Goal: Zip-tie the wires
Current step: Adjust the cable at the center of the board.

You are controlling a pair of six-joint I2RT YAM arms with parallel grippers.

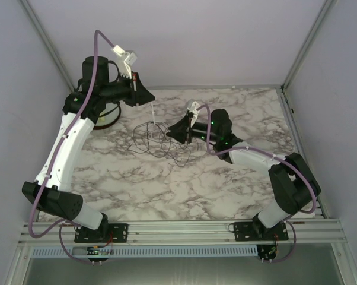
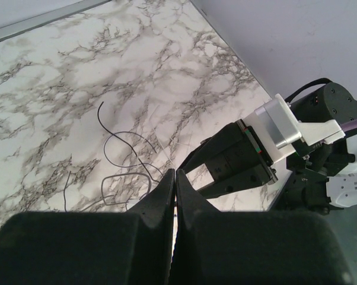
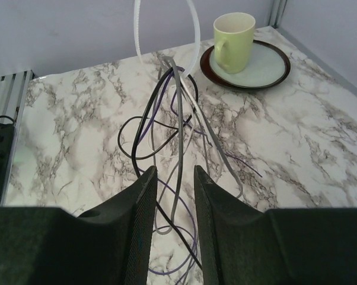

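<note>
From above, the left arm reaches over the far-left part of the bench (image 1: 166,184). Its pincer (image 1: 150,99) is held up off the surface and closed tight on the top of a thin white tie (image 1: 153,113), which hangs straight down. The wires (image 1: 158,139) hang from the tie in a loose dark tangle above the middle of the bench, nearer the far edge than the near one. The right pincer (image 1: 169,134) is at the right side of that tangle.

The left wrist camera shows its two fingers (image 2: 161,196) pressed flat together. Past them, a few wire loops (image 2: 122,166) hang above the marble, and the right arm's black head sits just to their right.

The right wrist camera shows that pincer (image 3: 171,184) set narrow but not closed. Grey, black and purple strands (image 3: 175,119) run through the gap between its fingers (image 3: 144,202). I cannot tell whether any of them is pinched. The white tie (image 3: 195,29) loops up out of the top of the view. A pale green mug (image 3: 233,38) stands on a saucer (image 3: 267,68) near the bench's far-left corner.
</note>
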